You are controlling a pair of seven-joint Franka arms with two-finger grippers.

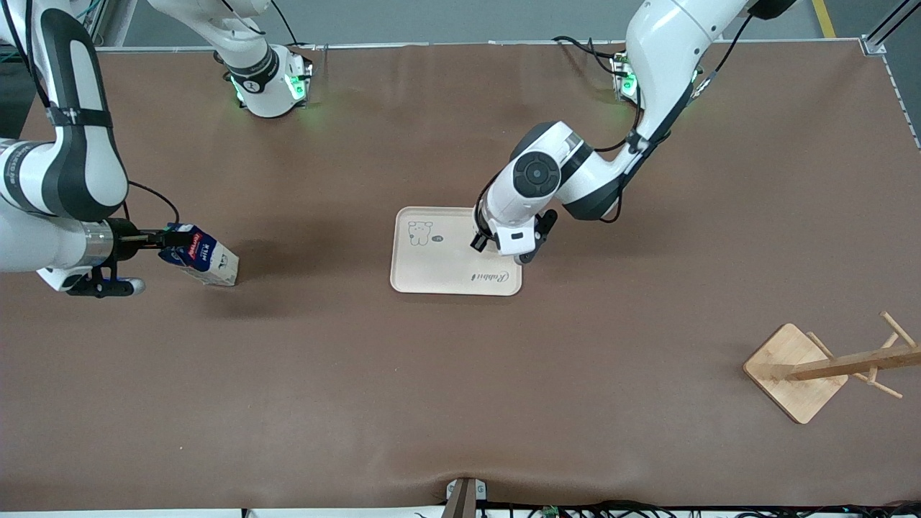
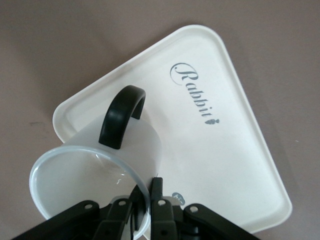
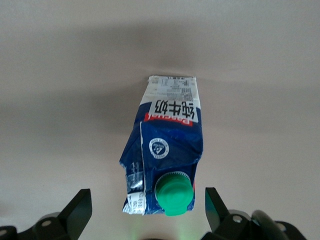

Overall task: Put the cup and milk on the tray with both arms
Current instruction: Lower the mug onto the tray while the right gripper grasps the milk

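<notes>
The milk (image 1: 205, 259) stands upright on the table at the right arm's end, green cap toward my right gripper (image 1: 165, 239). In the right wrist view the right gripper (image 3: 147, 195) is open, its fingers on either side of the carton's (image 3: 170, 135) capped top, with gaps to both. My left gripper (image 1: 507, 250) is over the cream tray's (image 1: 446, 270) edge beside the "Rabbit" lettering. In the left wrist view it (image 2: 148, 199) is shut on the white cup's (image 2: 90, 170) rim, black handle up, over a corner of the tray (image 2: 215, 145). The hand hides the cup in the front view.
A wooden peg stand (image 1: 795, 370) on a square base stands toward the left arm's end, nearer the front camera than the tray. Brown table surface lies between the carton and the tray.
</notes>
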